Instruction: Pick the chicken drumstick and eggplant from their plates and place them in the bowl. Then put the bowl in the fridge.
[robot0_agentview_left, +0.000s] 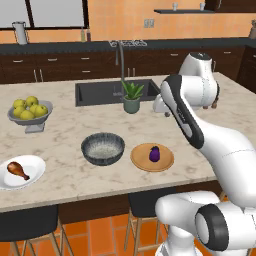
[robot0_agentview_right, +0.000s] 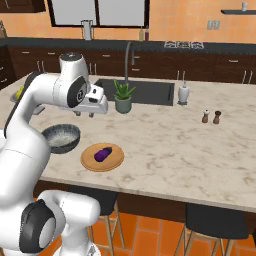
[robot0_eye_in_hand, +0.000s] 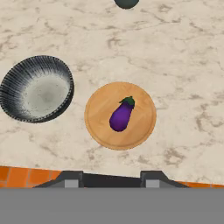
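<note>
The chicken drumstick (robot0_agentview_left: 17, 170) lies on the white plate (robot0_agentview_left: 36, 162) at the counter's near left. On the tan wooden plate (robot0_agentview_left: 142, 161) (robot0_agentview_right: 89, 161) (robot0_eye_in_hand: 97, 120) rests the purple eggplant (robot0_agentview_left: 154, 153) (robot0_agentview_right: 102, 154) (robot0_eye_in_hand: 121, 115). Just left of that plate stands the dark speckled bowl (robot0_agentview_left: 102, 148) (robot0_agentview_right: 61, 137) (robot0_eye_in_hand: 37, 89), with nothing in it. My gripper (robot0_agentview_right: 85, 114) (robot0_eye_in_hand: 111, 179) hangs high above the near side of the wooden plate, open, nothing between its fingers. The fridge is out of view.
A grey pedestal bowl of yellow-green fruit (robot0_agentview_left: 30, 112) stands at the far left. A potted plant (robot0_agentview_left: 132, 97) (robot0_agentview_right: 123, 97) sits before the sink (robot0_agentview_left: 100, 92) (robot0_agentview_right: 150, 90). A soap dispenser (robot0_agentview_right: 183, 93) and two shakers (robot0_agentview_right: 211, 117) stand to the right. Stools are tucked under the counter's front edge.
</note>
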